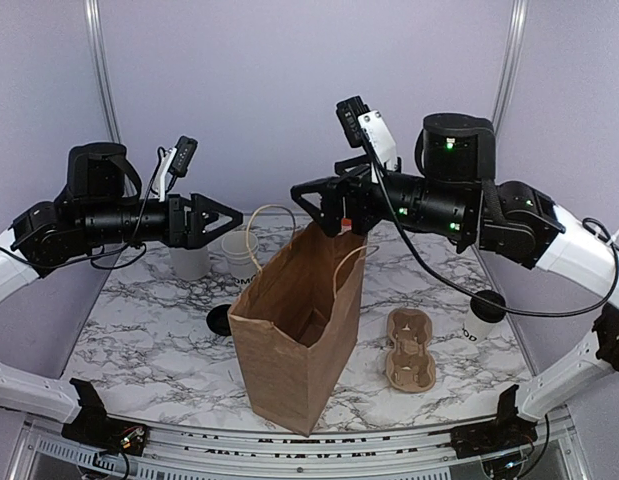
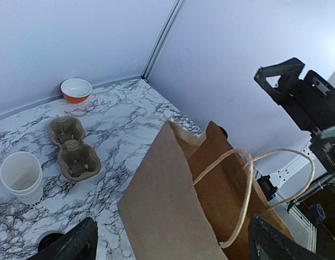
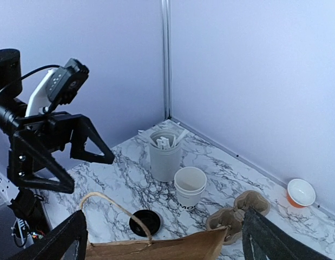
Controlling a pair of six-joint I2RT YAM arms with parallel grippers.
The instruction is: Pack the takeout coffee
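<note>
The takeout coffee (image 1: 482, 318), a small white cup with a black lid and dark lettering, stands at the table's right edge behind the right arm's cable. A brown paper bag (image 1: 299, 330) stands open at the centre front. My right gripper (image 1: 311, 208) hovers open just above the bag's far rim, with nothing between its fingers. My left gripper (image 1: 227, 222) is open and empty, in the air left of the bag's handle. In the left wrist view the bag (image 2: 172, 216) fills the space below the open fingers (image 2: 70, 246). The right wrist view shows only the bag's top edge (image 3: 156, 250).
A lidless white cup (image 3: 190, 187) and a white tumbler with cutlery (image 3: 164, 154) stand behind the bag. A loose black lid (image 3: 144, 222) lies on the marble. The brown pulp carrier (image 1: 409, 348) lies right of the bag. An orange bowl (image 2: 76, 89) sits by the back wall.
</note>
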